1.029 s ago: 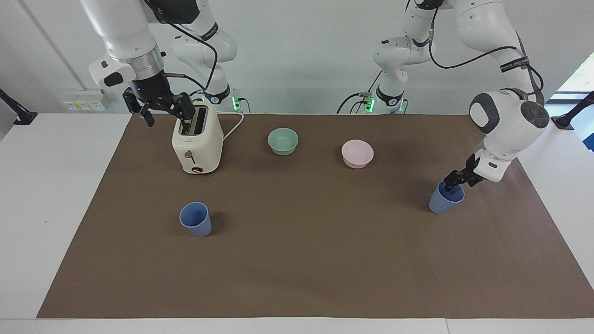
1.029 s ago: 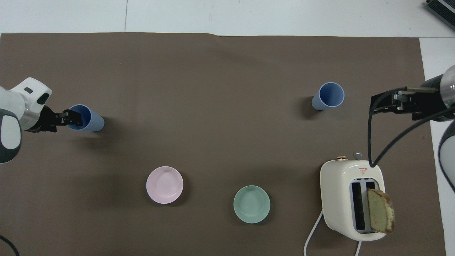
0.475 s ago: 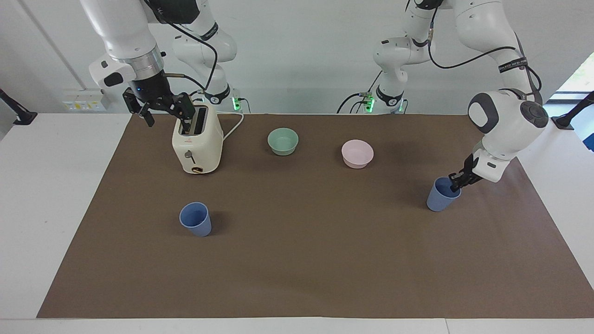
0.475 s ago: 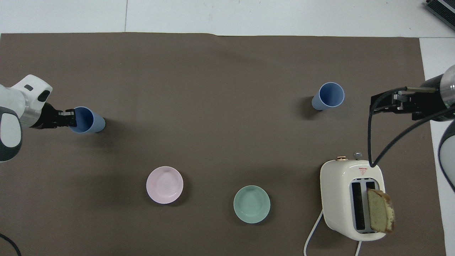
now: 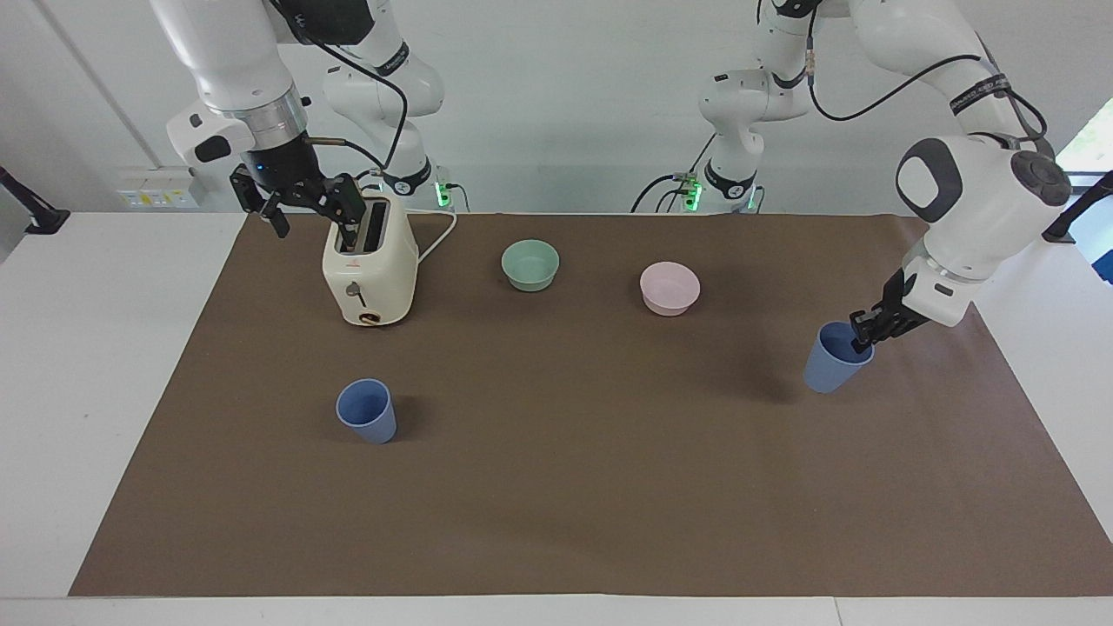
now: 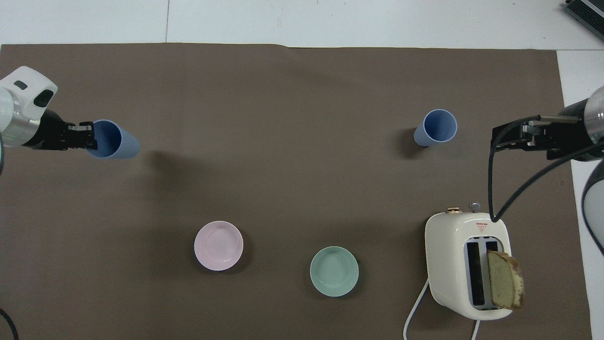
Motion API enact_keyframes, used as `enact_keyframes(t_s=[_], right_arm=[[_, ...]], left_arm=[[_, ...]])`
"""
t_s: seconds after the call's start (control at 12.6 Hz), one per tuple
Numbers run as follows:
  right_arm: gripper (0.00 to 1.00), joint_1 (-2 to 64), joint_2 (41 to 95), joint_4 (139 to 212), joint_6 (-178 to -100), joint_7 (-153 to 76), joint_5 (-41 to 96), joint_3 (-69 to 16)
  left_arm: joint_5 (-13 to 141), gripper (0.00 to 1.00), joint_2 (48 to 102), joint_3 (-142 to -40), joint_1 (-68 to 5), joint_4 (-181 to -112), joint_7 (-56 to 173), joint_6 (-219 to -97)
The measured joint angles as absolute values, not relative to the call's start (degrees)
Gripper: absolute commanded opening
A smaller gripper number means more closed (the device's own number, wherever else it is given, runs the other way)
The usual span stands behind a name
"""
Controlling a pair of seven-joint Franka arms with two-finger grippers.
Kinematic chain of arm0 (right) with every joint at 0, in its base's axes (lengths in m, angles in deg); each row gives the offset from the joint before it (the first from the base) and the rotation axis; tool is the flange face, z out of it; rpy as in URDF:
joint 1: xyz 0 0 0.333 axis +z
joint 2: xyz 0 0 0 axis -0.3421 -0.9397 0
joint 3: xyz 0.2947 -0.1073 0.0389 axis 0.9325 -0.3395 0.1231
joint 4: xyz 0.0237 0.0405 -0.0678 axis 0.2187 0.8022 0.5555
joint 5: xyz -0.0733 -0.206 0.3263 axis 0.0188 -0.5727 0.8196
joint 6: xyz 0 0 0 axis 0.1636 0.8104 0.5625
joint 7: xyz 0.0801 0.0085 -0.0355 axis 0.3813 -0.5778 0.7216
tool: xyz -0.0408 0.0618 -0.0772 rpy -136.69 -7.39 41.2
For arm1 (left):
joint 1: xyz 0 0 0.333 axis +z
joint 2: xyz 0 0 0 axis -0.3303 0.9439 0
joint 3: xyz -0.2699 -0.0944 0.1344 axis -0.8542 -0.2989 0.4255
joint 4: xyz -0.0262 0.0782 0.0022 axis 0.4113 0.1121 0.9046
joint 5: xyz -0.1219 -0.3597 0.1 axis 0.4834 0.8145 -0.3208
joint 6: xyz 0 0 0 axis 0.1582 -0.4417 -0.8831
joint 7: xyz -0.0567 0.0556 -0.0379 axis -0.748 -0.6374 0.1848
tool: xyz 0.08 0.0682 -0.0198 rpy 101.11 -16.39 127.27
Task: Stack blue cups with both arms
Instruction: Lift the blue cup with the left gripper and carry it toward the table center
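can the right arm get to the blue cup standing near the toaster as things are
Probably yes: the right pincer hangs open beside the cream toaster, and only bare brown mat lies between it and the upright periwinkle-blue plastic cup, farther from the robots.

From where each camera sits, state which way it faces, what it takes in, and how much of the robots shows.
Facing view: high across the table, facing the robots; both arms show in large part, the left claw shut on one blue cup's rim, the right claw beside the toaster.
Overhead view: above the robots' end, looking steeply down; only wrists and claws show at the side edges.
Shared: the brown mat, both cups, including the free blue cup, the pink bowl, the green bowl and the toaster, half a turn apart.
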State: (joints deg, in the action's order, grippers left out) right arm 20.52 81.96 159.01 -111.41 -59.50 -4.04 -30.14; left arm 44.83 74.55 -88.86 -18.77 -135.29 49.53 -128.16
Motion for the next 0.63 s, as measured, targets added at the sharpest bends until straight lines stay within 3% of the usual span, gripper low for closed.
enact_keyframes(t_s=[0.16,0.63], right_arm=[[1.00,20.5,82.0,159.0,-111.4,-59.5,-4.0,-30.1],[1.00,20.5,82.0,159.0,-111.4,-59.5,-4.0,-30.1]], left_arm=[[44.8,0.00,74.5,-89.0,-23.5,-131.2,56.1,-125.0],[44.8,0.00,77.8,-89.2,-41.4,-131.0,77.2,-130.9]])
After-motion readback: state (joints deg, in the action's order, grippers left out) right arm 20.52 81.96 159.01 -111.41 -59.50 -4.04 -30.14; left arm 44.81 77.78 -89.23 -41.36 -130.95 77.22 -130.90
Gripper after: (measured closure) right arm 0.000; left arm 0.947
